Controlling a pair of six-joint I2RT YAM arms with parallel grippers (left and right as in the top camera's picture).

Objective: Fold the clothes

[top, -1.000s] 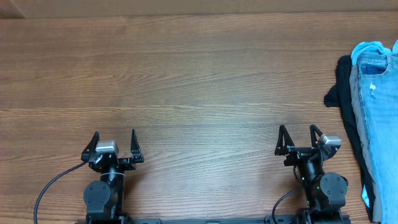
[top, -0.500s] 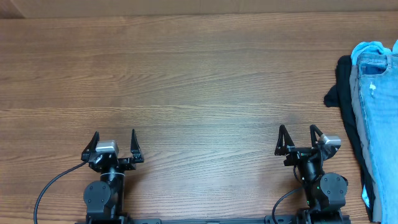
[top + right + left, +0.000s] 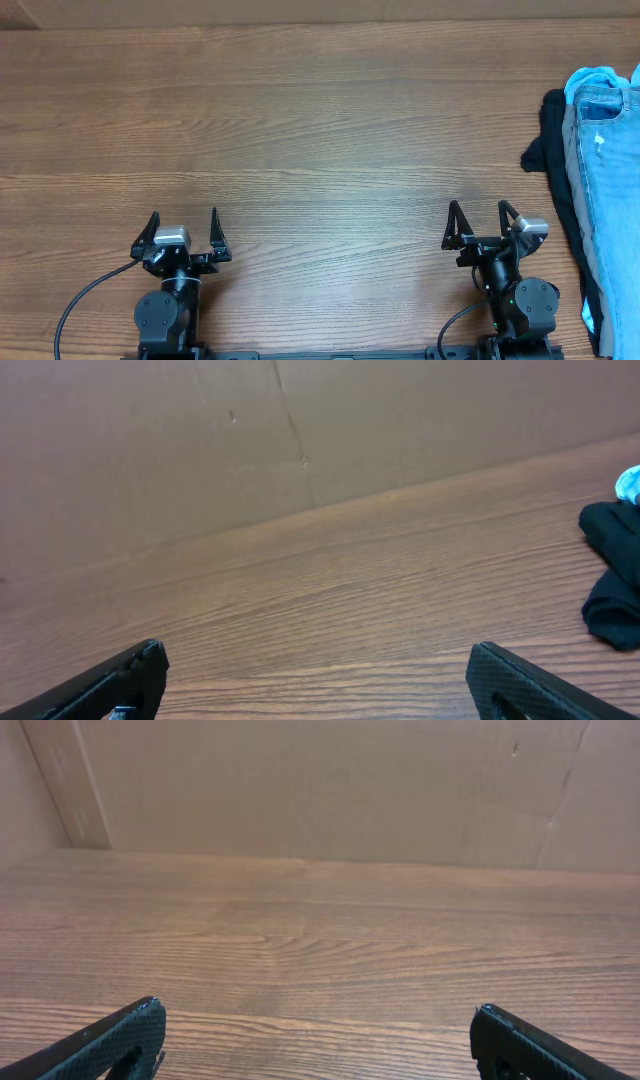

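Note:
The clothes lie in a pile at the table's right edge in the overhead view: faded light-blue jeans (image 3: 612,190) on top, a grey garment (image 3: 574,170) and a black one (image 3: 550,140) under them, a sky-blue piece (image 3: 592,78) at the far end. The right wrist view catches only the black garment (image 3: 612,575) and a corner of the sky-blue piece at its right border. My left gripper (image 3: 183,216) sits near the front edge at the left, open, nothing between its fingers (image 3: 110,1042). My right gripper (image 3: 480,212) sits open at the front right, a short way left of the pile, its fingers (image 3: 520,685) empty.
A bare wooden table (image 3: 300,130) stretches across the view. A brown cardboard wall (image 3: 330,790) stands along its far side. A black cable (image 3: 85,295) loops from the left arm's base.

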